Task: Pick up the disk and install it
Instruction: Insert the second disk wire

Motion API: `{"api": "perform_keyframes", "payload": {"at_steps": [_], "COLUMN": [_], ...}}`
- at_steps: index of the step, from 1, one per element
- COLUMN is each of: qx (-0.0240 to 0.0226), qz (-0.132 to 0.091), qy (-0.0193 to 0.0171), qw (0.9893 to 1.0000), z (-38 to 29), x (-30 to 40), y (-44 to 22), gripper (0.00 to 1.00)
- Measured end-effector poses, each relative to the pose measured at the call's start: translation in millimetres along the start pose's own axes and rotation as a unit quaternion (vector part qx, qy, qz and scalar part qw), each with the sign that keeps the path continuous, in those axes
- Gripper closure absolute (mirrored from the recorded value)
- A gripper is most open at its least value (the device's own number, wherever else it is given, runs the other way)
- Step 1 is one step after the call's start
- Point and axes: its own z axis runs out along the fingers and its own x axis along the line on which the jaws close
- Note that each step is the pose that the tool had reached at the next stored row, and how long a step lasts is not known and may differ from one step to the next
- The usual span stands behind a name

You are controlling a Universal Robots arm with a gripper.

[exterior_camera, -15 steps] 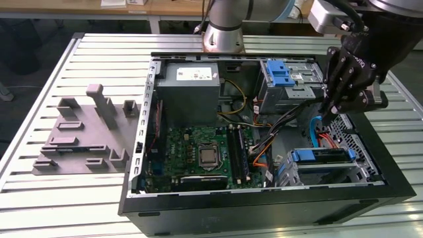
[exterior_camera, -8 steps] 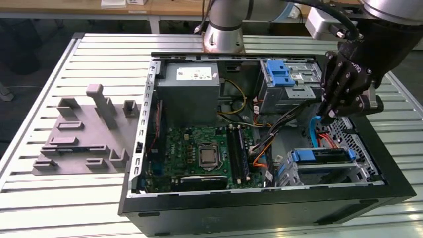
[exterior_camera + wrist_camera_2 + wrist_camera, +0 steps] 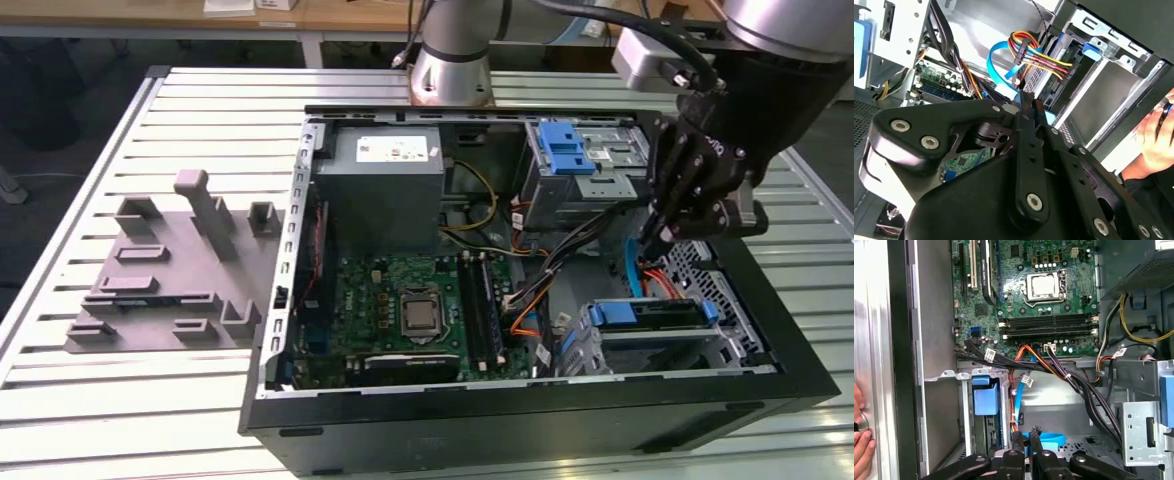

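We see the black gripper [image 3: 663, 232] inside the open black computer case [image 3: 534, 400], jaws nearly closed on nothing, near a blue flat cable [image 3: 1046, 438].

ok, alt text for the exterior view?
A black gripper on a robot arm reaches into an open computer case lying on a slatted metal table, above a blue-railed disk. A grey moulded fixture sits on the exterior view's left.

Open computer case [image 3: 747, 300]; grey fixture [image 3: 167, 270] alongside.
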Motion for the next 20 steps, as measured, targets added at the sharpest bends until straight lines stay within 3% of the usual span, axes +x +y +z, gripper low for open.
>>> {"api": "perform_keyframes", "payload": {"at_steps": [2, 3, 5, 6, 7, 11, 18, 20], "qx": [-0.0001, -0.0007, -0.0021, -0.0026, -0.0026, -0.0010, -0.0005, -0.0005], "qz": [0.000, 0.000, 0.000, 0.000, 0.000, 0.000, 0.000, 0.000], "qy": [-0.0016, -0.0083, -0.0262, -0.0325, -0.0350, -0.0374, -0.0378, -0.0377], "qw": [1.0000, 1.0000, 0.9997, 0.9995, 0.9994, 0.9993, 0.9993, 0.9993], "z": [0.5, 0.7, 0.9, 1.0, 1.5, 5.9, 16.0, 16.6], "x": [0.1, 0.1, 0.0, 0.0, 0.0, 2.9, 21.4, 23.7], "y": [0.0, 0.1, 0.1, 0.0, 0.0, -0.3, -1.9, -2.1], "gripper": [0.84, 0.84, 0.84, 0.84, 0.84, 0.84, 0.84, 0.84]}}
